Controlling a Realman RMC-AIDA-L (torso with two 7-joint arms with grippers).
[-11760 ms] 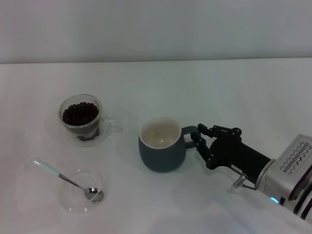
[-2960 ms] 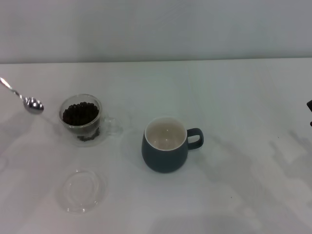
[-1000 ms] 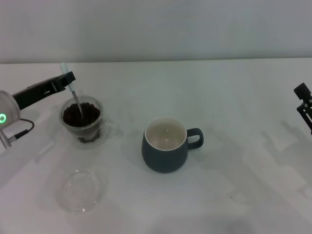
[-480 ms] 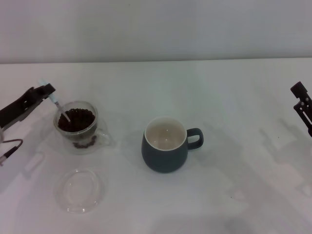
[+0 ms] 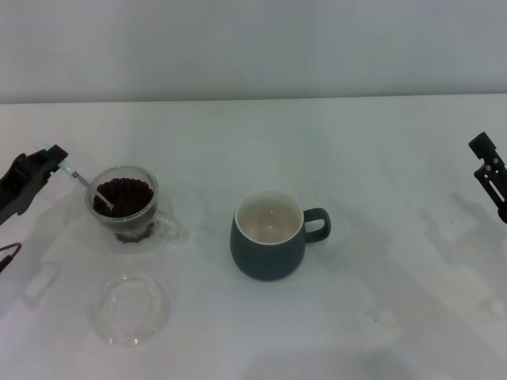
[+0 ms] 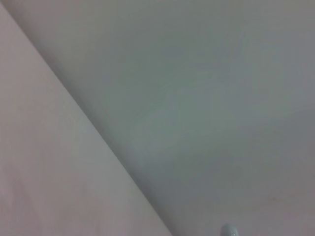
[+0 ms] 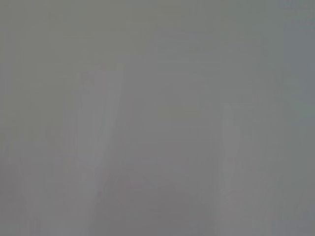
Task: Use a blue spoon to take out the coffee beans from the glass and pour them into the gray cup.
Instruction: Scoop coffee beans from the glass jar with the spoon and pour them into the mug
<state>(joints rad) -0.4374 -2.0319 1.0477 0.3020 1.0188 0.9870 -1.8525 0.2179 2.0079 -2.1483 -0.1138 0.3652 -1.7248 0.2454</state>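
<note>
The glass (image 5: 124, 204) with the coffee beans (image 5: 123, 195) stands at the left of the white table. My left gripper (image 5: 47, 158) is shut on the pale blue handle of the blue spoon (image 5: 85, 183), just left of the glass. The spoon slants down into the glass and its bowl is buried in the beans. The handle tip also shows in the left wrist view (image 6: 228, 229). The gray cup (image 5: 269, 233) stands in the middle, empty, with its handle to the right. My right gripper (image 5: 489, 168) is at the right edge, off the table's objects.
A flat clear glass dish (image 5: 130, 309) lies in front of the glass, near the table's front left. The table's far edge meets a grey wall behind. The right wrist view shows only blank grey.
My left gripper has lowered and moved the spoon from the clear dish into the beans. The glass has shifted a little left. The right gripper has let go of the cup's handle and moved up and away to the right.
</note>
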